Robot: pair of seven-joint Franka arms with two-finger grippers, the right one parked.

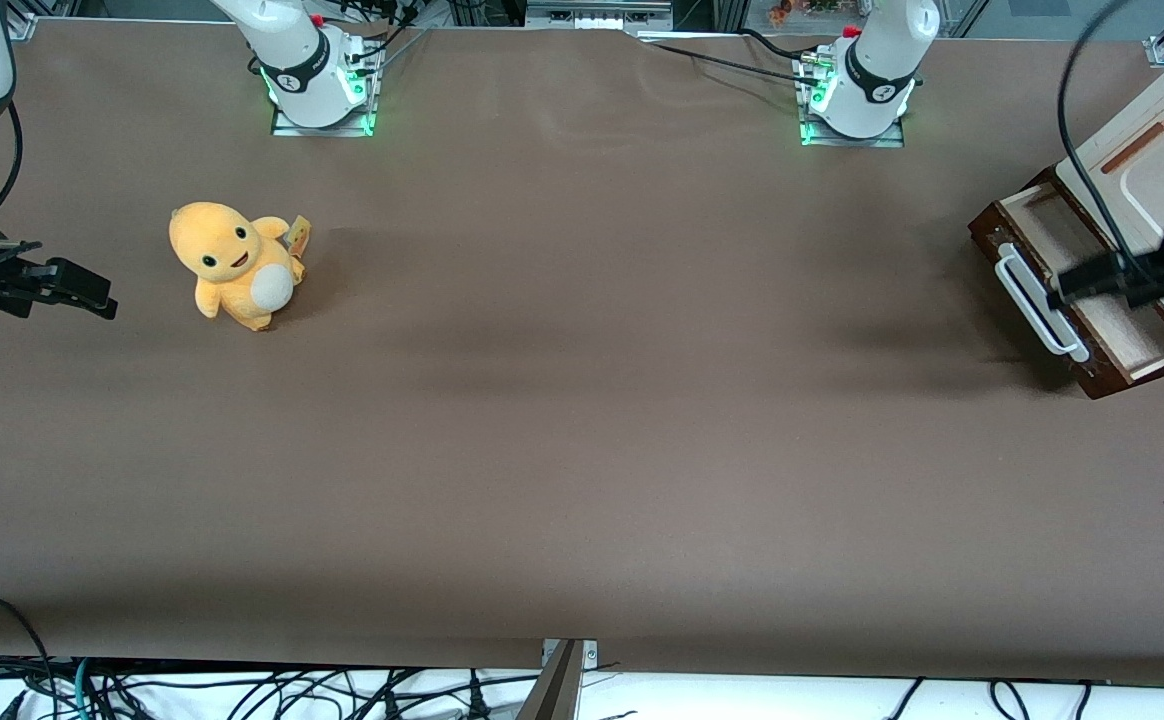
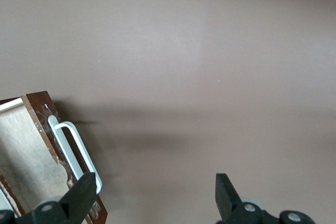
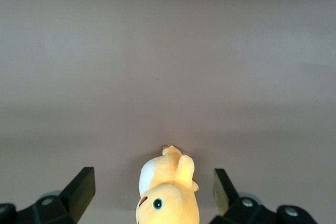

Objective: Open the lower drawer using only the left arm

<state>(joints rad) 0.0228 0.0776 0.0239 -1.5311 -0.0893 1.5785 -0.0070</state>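
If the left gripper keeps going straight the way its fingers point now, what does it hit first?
Probably bare table. The left gripper is open above the lower drawer, pointing past its white handle; depth unclear.

Glossy white left arm (image 1: pixel 877 70) with dark joint band, black cable, black gripper (image 2: pixel 155 195) fingers (image 2: pixel 81 195).

Even overhead light is flattening the brown bench (image 1: pixel 582 420); soft shadows are falling beside the lower drawer (image 1: pixel 1077 300) and under the gripper (image 2: pixel 155 198) (its fingers spread, slightly blurred).
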